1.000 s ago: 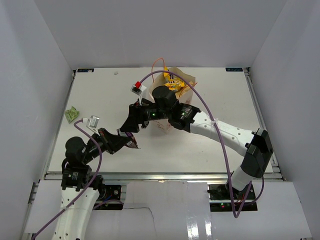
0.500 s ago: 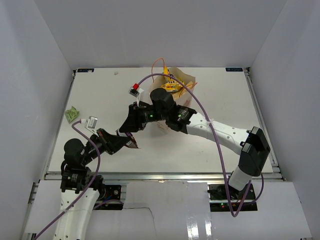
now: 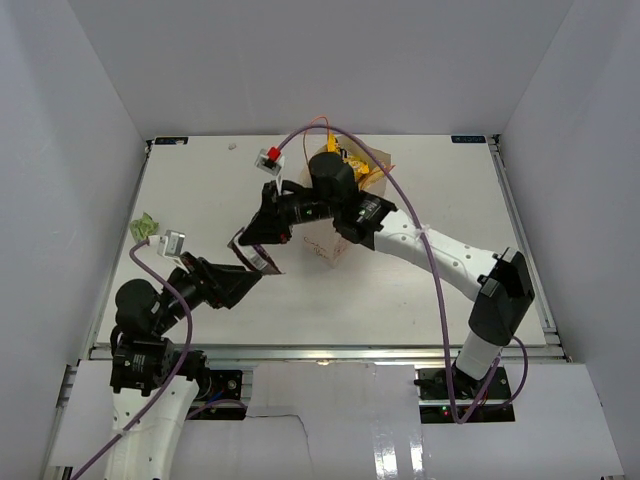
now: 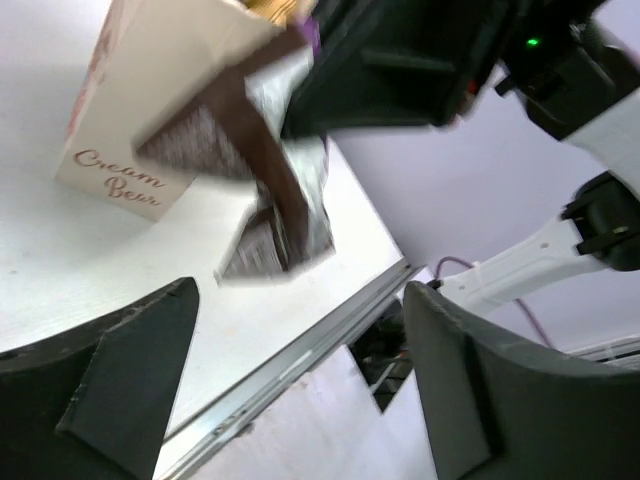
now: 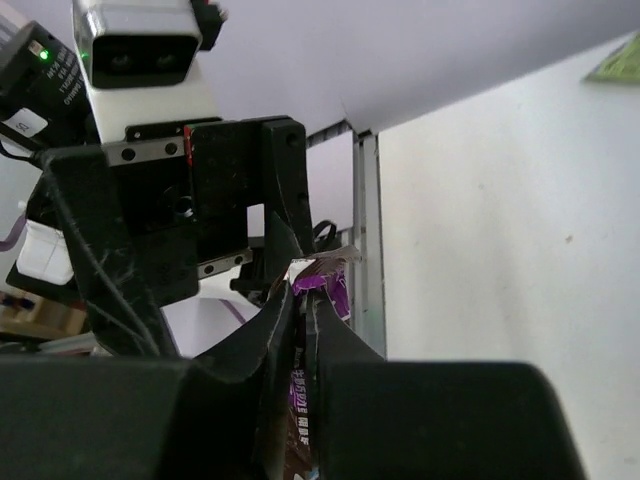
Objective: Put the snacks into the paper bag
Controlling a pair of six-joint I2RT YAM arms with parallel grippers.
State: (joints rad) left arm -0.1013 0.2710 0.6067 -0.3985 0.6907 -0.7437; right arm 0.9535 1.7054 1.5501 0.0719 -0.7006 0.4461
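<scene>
The dark brown-purple bar [image 3: 256, 256] hangs above the table left of the paper bag [image 3: 331, 246], and my right gripper [image 3: 250, 239] is shut on its upper end. In the right wrist view the purple wrapper [image 5: 327, 289] is pinched between the closed fingers of the right gripper [image 5: 305, 312]. My left gripper [image 3: 243, 284] stands open just below and left of the bar, touching nothing. The left wrist view shows the bar [image 4: 287, 205] beyond the spread fingers [image 4: 135, 365], with the cream bag [image 4: 150, 110] behind it. A yellow packet [image 3: 340, 161] lies in the bag's mouth.
A small green packet [image 3: 145, 228] lies near the table's left edge, also in the right wrist view as a green packet [image 5: 618, 62]. The bag's orange cord handle [image 3: 318, 124] sticks up at the back. The metal front rail [image 4: 300, 345] runs under the left gripper.
The left gripper has opened and let go of the bar and risen a little. The right gripper has shut on the bar and lifted it up and back toward the bag.
</scene>
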